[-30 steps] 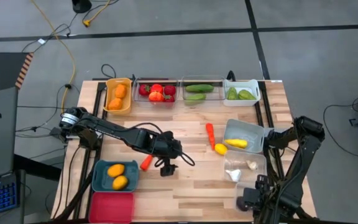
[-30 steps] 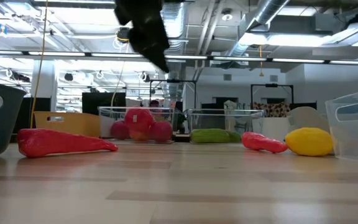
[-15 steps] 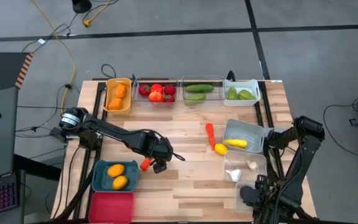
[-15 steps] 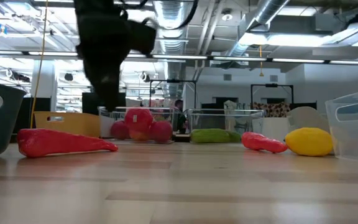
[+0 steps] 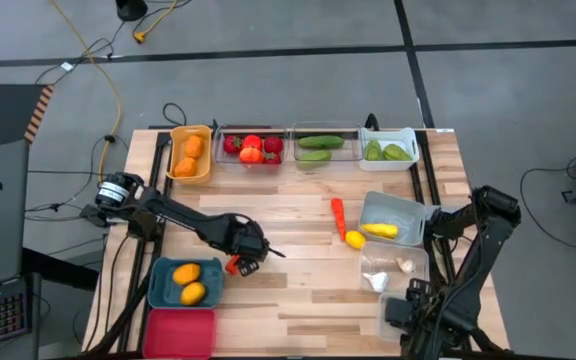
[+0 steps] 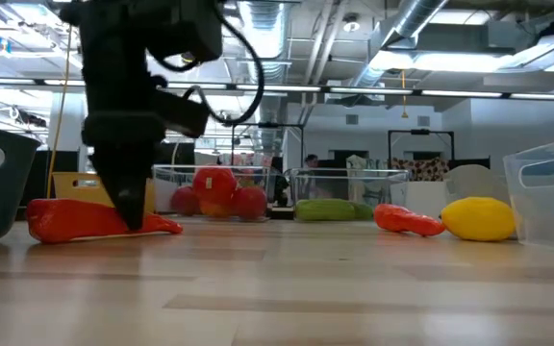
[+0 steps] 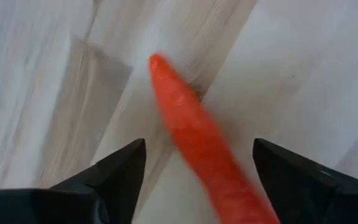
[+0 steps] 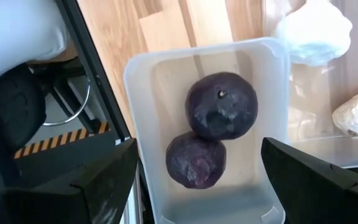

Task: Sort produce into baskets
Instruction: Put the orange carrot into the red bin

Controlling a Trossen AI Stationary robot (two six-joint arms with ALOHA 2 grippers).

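beside the teal bin [image 5: 164, 283], left gripper [image 5: 242, 262] jaws apart astride red carrot [image 7: 191, 130], right gripper [image 8: 197, 186] wide

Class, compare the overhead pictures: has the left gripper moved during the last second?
Yes. The left gripper has moved toward the teal bin and now sits over the red-orange chili beside it.

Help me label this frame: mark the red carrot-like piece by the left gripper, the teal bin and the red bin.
red carrot-like piece [image 7: 194, 140]: left wrist view, mid-body.
teal bin [image 5: 157, 281]: high view, left rim.
red bin [image 5: 179, 331]: high view, bare floor.
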